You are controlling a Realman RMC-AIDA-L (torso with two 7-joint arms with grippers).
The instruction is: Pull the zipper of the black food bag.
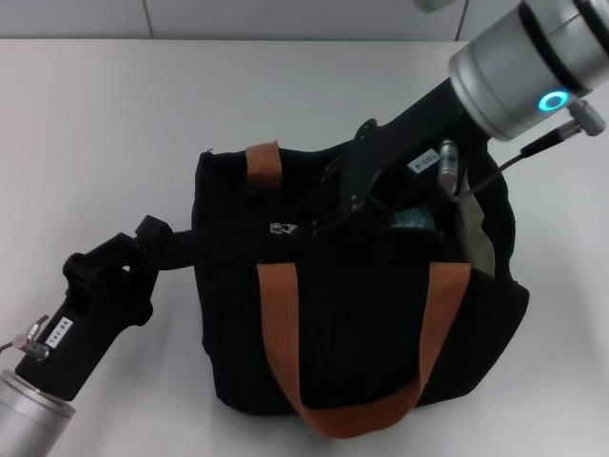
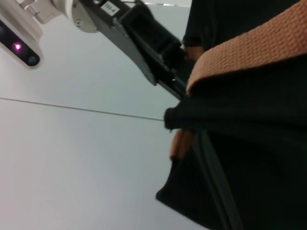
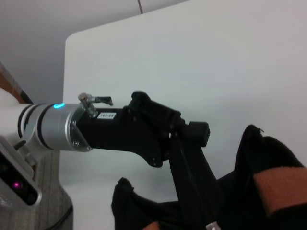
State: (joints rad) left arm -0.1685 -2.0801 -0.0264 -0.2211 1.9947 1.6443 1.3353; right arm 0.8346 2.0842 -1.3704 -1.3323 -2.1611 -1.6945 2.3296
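**Two grippers at the black bag on the white counter**

We see a plain white counter (image 1: 105,124) carrying the black food bag (image 1: 362,324), which stands upright near the middle of the head view. Its two rust-orange handles (image 1: 285,324) show clearly, one draped down the near face, the other rising at the far edge. Cream lining (image 1: 473,228) shows at the bag's open right end.

The zipper (image 1: 282,228) sits on top of the bag toward its left half, a small silver slider on the black track.

Our left gripper (image 1: 176,243) reaches in from the lower left and meets the bag's left side, where a black strap (image 1: 219,249) runs; its fingers are closed on it. Our right gripper (image 1: 328,221) comes down from the upper right over the bag's top, its tip just beside the zipper. It is partly open; we cannot tell whether it touches the pull tab.
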